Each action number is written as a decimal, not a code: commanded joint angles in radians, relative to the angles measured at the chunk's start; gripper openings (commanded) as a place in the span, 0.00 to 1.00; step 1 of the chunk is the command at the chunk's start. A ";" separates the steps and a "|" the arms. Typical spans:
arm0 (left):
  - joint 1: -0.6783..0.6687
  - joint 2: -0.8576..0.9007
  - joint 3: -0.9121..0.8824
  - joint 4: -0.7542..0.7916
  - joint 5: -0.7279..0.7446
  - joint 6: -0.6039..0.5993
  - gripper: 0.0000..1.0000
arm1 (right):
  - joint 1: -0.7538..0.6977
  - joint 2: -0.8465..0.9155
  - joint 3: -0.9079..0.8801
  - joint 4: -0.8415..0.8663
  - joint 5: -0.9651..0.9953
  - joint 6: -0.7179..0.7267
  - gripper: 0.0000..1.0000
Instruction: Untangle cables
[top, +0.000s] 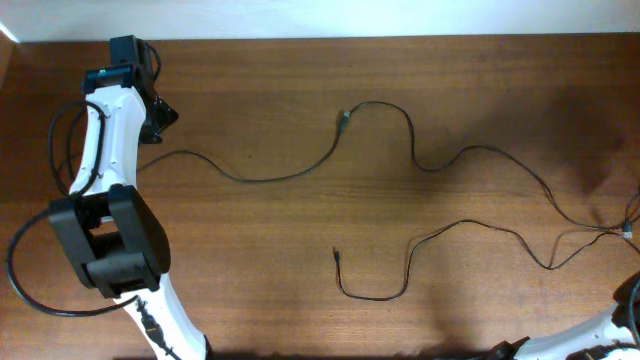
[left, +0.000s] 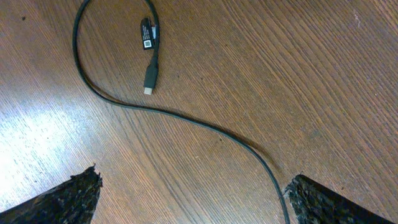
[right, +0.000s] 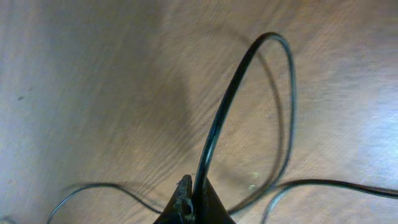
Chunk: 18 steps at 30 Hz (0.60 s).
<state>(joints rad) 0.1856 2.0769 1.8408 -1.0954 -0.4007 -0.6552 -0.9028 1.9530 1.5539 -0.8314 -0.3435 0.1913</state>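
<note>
The left gripper (left: 193, 196) stands wide open over the brown wooden table (top: 260, 240) and holds nothing. A thin black cable (left: 186, 118) lies on the wood between its fingers, close to one fingertip (left: 323, 202). Its small metal-tipped plug (left: 149, 79) (a little label (left: 147, 34) sits just above it) lies free.

The right gripper (right: 191, 204) is closed tight on a thin black cord (right: 217, 124), which rises from the jaws in a loop.

From overhead, the upper cable (top: 430, 167) and the lower cable (top: 400, 296) wind across the table. They are apart in the middle and meet near the right edge. I cannot tell which one is pinched.
</note>
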 joint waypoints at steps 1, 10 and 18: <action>0.000 -0.024 -0.004 -0.001 -0.003 -0.010 0.99 | -0.034 -0.034 0.010 0.006 0.117 0.018 0.04; 0.000 -0.024 -0.004 -0.001 -0.003 -0.010 0.99 | -0.054 -0.034 0.010 0.055 0.250 0.185 0.85; 0.000 -0.024 -0.004 -0.001 -0.003 -0.010 0.99 | -0.045 -0.034 0.010 0.016 -0.054 0.095 0.99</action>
<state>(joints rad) 0.1856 2.0769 1.8408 -1.0954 -0.4004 -0.6552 -0.9504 1.9530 1.5539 -0.8036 -0.2287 0.3656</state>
